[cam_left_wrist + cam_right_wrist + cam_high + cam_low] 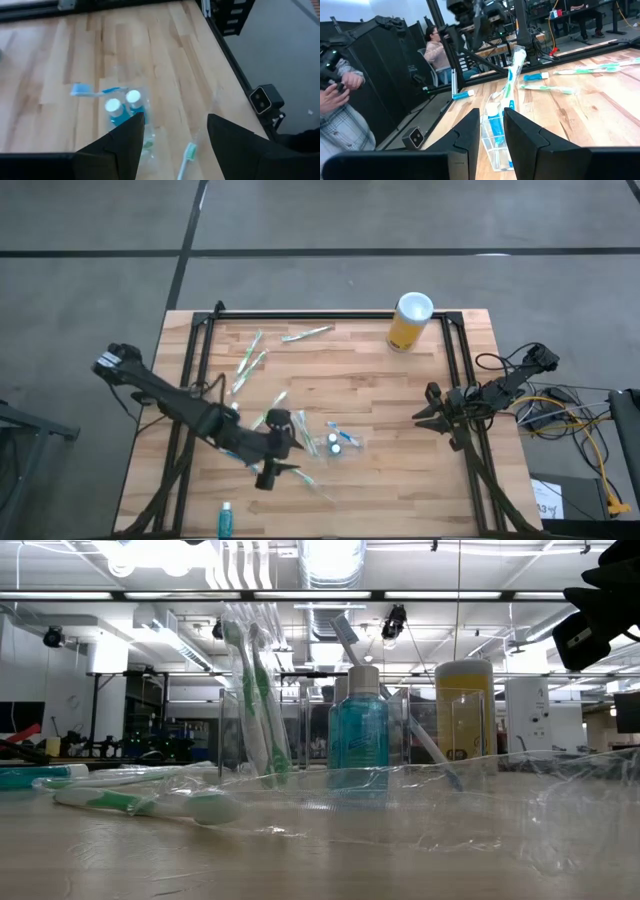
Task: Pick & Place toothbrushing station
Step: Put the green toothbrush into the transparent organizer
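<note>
You have the clear cup (pixel 338 442) standing near the middle of the table (pixel 400 480), toward the front edge, with two teal white-capped tubes (pixel 120 107) upright inside it and at least two toothbrushes (pixel 258 700) leaning in it. I judge the station partly filled: several white-green toothbrushes (pixel 247 360) lie loose on the far left of the table, another (pixel 140 802) lies flat near the cup, and one teal tube (pixel 227 520) sits alone at the front edge. The cup is thin and see-through, so its walls are hard to trace. Your left gripper (pixel 272 448) hangs just beside the cup with its fingers partly open and nothing between them. Your right gripper (pixel 432 412) waits well apart at the right edge, fingers slightly apart and holding nothing. The tall yellow cylinder (pixel 409 322) stands at the back
</note>
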Controlling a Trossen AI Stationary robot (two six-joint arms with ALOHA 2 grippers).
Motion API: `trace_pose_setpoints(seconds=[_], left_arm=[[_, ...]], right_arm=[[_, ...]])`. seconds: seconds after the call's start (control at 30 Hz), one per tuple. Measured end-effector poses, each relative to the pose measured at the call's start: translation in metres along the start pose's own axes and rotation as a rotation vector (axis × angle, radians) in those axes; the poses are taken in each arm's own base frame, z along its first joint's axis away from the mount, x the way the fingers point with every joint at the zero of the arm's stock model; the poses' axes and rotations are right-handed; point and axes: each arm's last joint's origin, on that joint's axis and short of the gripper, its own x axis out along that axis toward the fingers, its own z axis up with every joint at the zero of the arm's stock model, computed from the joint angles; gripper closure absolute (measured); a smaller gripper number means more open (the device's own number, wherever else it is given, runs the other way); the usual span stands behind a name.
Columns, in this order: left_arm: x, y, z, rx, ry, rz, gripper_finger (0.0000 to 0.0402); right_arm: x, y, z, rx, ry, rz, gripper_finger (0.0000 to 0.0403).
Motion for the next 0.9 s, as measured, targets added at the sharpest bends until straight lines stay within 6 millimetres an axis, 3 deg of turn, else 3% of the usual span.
trace_pose_setpoints(seconds=[0.3, 0.57, 0.9], left_arm=[[0.046, -0.026, 0.015, -0.021, 0.044, 0.007, 0.0179], [0.085, -0.041, 0.003, -0.163, 0.153, 0.095, 0.0179], [0.091, -0.05, -0.02, -0.248, 0.308, 0.242, 0.0189]], right_arm=[[0.0, 0.0, 0.0, 0.0, 0.0, 0.0, 0.0312], [0.0, 0.0, 0.0, 0.0, 0.001, 0.0, 0.0321], [0.0, 0.0, 0.0, 0.0, 0.0, 0.0, 0.033]])
